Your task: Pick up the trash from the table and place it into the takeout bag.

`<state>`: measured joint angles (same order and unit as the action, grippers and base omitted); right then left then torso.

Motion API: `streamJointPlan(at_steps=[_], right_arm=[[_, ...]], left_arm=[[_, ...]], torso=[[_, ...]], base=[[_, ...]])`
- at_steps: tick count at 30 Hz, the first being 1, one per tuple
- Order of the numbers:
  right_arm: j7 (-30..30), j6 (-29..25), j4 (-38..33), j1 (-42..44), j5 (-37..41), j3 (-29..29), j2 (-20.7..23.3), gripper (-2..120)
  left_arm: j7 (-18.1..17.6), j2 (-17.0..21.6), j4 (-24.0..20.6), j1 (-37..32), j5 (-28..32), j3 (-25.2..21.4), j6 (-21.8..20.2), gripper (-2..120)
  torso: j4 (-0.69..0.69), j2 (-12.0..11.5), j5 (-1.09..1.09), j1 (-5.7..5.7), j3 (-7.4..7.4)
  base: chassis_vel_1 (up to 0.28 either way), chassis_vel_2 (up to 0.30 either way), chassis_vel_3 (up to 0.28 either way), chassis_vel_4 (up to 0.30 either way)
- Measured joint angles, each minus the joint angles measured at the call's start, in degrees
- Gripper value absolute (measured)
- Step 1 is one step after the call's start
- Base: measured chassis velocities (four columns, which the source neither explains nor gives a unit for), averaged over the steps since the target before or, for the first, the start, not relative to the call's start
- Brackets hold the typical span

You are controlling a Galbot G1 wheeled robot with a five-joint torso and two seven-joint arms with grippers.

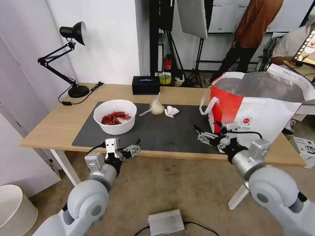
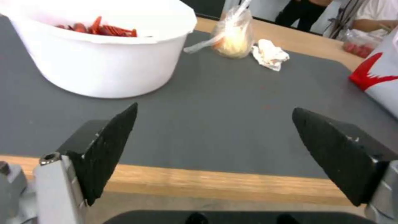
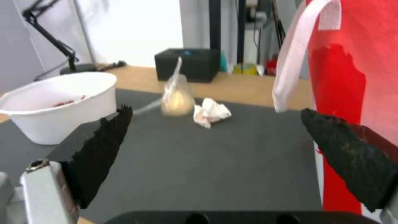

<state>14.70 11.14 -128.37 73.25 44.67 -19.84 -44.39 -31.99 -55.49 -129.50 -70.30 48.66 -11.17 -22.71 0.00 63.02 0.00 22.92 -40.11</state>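
On the dark mat (image 1: 183, 131) of the light-wood table (image 1: 55, 124) stands a white bowl (image 1: 115, 116) of red crayfish shells (image 2: 99, 29). Right of it lie a knotted clear bag (image 1: 157, 107) and a crumpled white tissue (image 1: 171, 111). The white and red takeout bag (image 1: 259, 108) stands open at the table's right end, foil lining showing. My left gripper (image 1: 136, 147) hovers open and empty at the front table edge, below the bowl (image 2: 99, 62). Close to the takeout bag's (image 3: 356, 77) lower left corner, my right gripper (image 1: 199, 133) is open over the mat with nothing in it.
A black desk lamp (image 1: 74, 62) stands at the back left and a black rectangular box (image 1: 146, 84) at the back edge. On the floor are a white bin (image 1: 14, 209) at left and a silver box (image 1: 165, 222) in front. The bag's strap (image 3: 296, 59) hangs near my right gripper.
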Motion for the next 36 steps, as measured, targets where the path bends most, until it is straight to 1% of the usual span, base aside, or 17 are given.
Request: streamJointPlan(at_steps=[3, 4, 7, 11, 13, 17, 25, 36], right_arm=[[-0.7, -1.94, 0.34, 1.99, -0.92, 0.25, -0.42, 100], [-0.7, -1.94, 0.34, 1.99, -0.92, 0.25, -0.42, 100], [-1.9, -4.75, 0.84, 4.45, -3.28, 0.37, -1.14, 100], [-1.82, -5.89, 0.66, 6.43, -4.33, 0.42, -1.7, 100], [-1.58, -5.9, 0.51, 6.79, -4.46, 0.43, -1.76, 100], [3.54, -5.51, -0.48, 9.12, -5.18, 1.24, -2.45, 100], [8.22, -3.97, -0.8, 12.66, -6.16, 1.66, -2.65, 100], [9.08, -2.65, -1.77, 13.83, -6.06, 2.15, -1.86, 100]], left_arm=[[1.37, 0.59, 0.52, -0.71, -2.6, -0.32, 0.42, 100], [1.37, 0.59, 0.52, -0.71, -2.6, -0.32, 0.42, 100], [3.25, 1.09, 1.12, -1.72, -5.46, -0.84, 1.01, 100], [4.02, 1.45, 1.27, -2.13, -6.37, -1.26, 1.16, 100], [4.11, 1.5, 1.29, -2.15, -6.52, -1.32, 1.16, 100], [4.29, 1.56, 1.29, -2.41, -7.06, -1.28, 1.17, 100], [4.32, 1.22, 1.41, -2.88, -7.67, -1.03, 1.2, 100], [4.31, 1.33, 1.11, -3.4, -7.81, -1.12, 1.28, 100]], torso=[[0.0, 0.0, 0.0, 0.0, 0.0], [0.0, 0.0, 0.0, 0.0, 0.0], [0.01, 0.0, 0.0, 0.0, 0.0], [0.0, 0.0, 0.0, 0.0, 0.0], [0.0, 0.0, 0.0, 0.0, 0.0], [0.0, 0.0, 0.0, 0.0, 0.0], [0.0, 0.0, 0.0, 0.0, 0.0], [0.0, 0.01, 0.0, 0.0, 0.0]], base=[[0.0, 0.0, 0.0, 0.0], [0.0, 0.0, 0.0, 0.0], [0.0, 0.0, 0.0, 0.0], [0.0, 0.0, 0.0, 0.0], [0.0, 0.0, 0.0, 0.0], [0.0, 0.0, 0.0, 0.0], [0.0, 0.0, 0.0, 0.0], [0.0, 0.0, 0.0, 0.0]])
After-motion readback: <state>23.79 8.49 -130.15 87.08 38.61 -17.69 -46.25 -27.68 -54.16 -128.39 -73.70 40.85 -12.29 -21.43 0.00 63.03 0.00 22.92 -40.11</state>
